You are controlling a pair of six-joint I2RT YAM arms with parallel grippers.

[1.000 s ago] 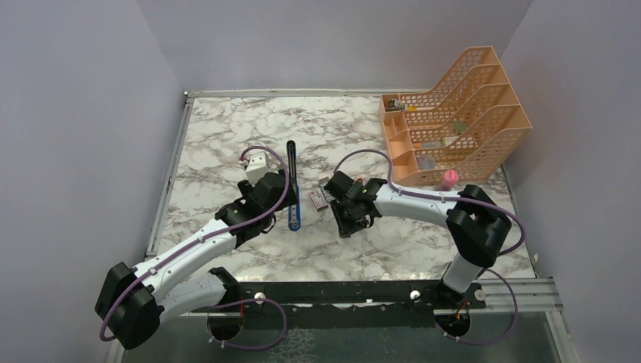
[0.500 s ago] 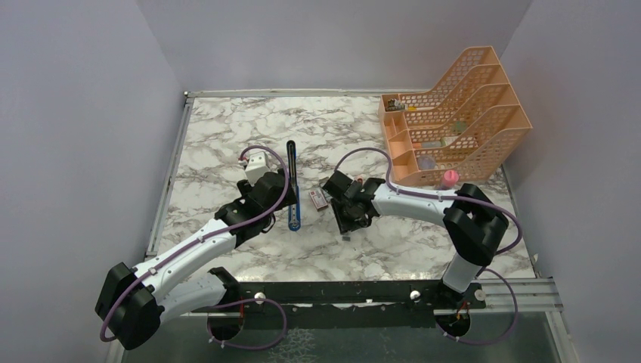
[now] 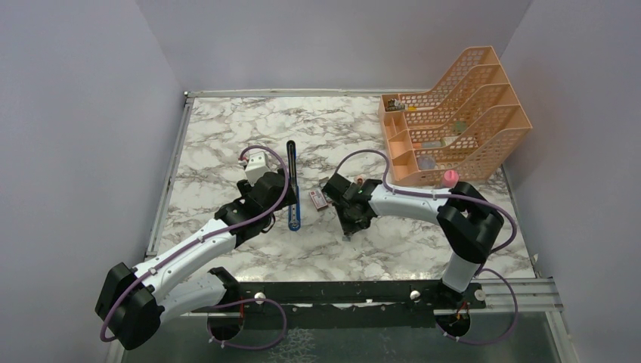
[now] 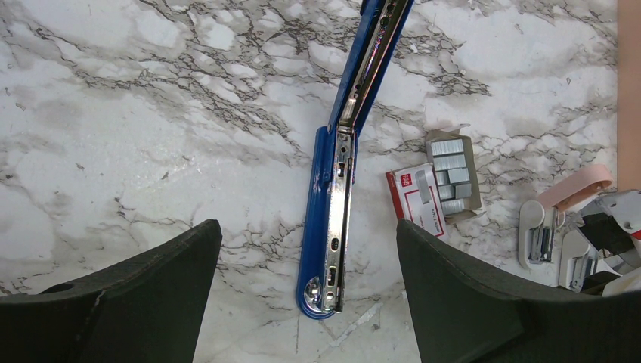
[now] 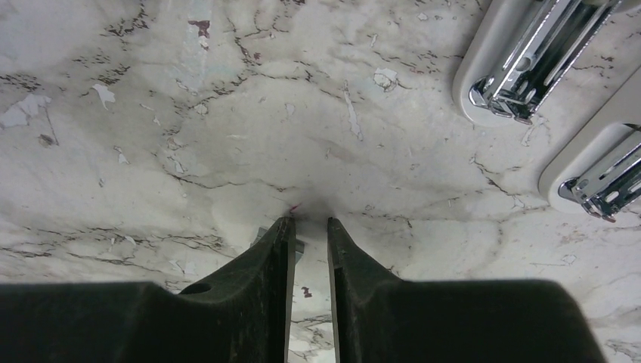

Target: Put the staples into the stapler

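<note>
The blue stapler (image 3: 292, 189) lies opened out flat, its silvery channel (image 4: 342, 189) facing up. My left gripper (image 4: 306, 231) is open wide and hangs above the stapler's near end, one finger on each side, touching nothing. The pink-and-white staples box (image 4: 416, 200) and its grey tray of staple strips (image 4: 452, 172) lie just right of the stapler; the box also shows in the top view (image 3: 319, 199). My right gripper (image 5: 310, 223) has its tips down at the table, jaws a narrow gap apart. A small grey staple strip (image 5: 299, 245) lies under its left finger, not clamped.
Two small white staplers (image 5: 521, 68) (image 5: 597, 170) lie opened beside my right gripper. One has a salmon-pink handle. An orange mesh desk organiser (image 3: 453, 113) stands at the back right, a pink-capped highlighter (image 3: 450, 178) at its front edge.
My right gripper has shifted slightly left, toward the staples box, staying low at the table. The left arm and the stapler have not moved.
</note>
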